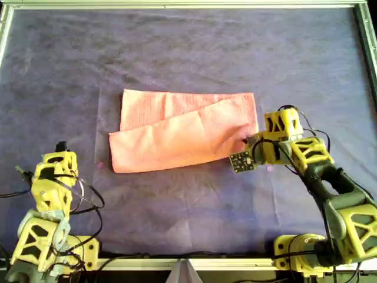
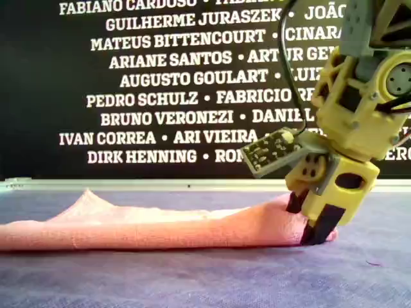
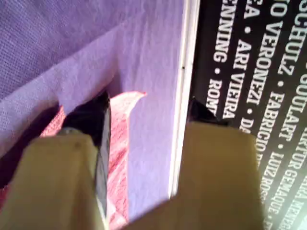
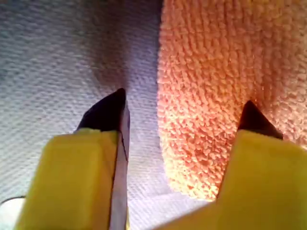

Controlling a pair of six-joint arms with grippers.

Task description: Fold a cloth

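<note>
The salmon-pink cloth point(image 1: 182, 132) lies on the dark purple table covering point(image 1: 194, 53), with its near part folded slantwise over the far part. My second gripper point(image 1: 247, 142) is down at the cloth's right edge in the overhead view. Its jaws are open and straddle that edge: one fingertip point(image 4: 110, 108) is over the covering, the other over the cloth point(image 4: 211, 72). The exterior view shows this gripper point(image 2: 311, 221) touching down at the end of the cloth point(image 2: 160, 224). My first gripper point(image 3: 148, 115) is open and empty, away from the cloth point(image 3: 120, 129), at the overhead view's lower left point(image 1: 59, 148).
A white frame point(image 1: 177, 5) borders the table covering. A black banner with white names point(image 2: 167, 83) stands behind the table. A small green circuit board point(image 1: 240, 161) sticks out from the second arm's wrist beside the cloth's corner.
</note>
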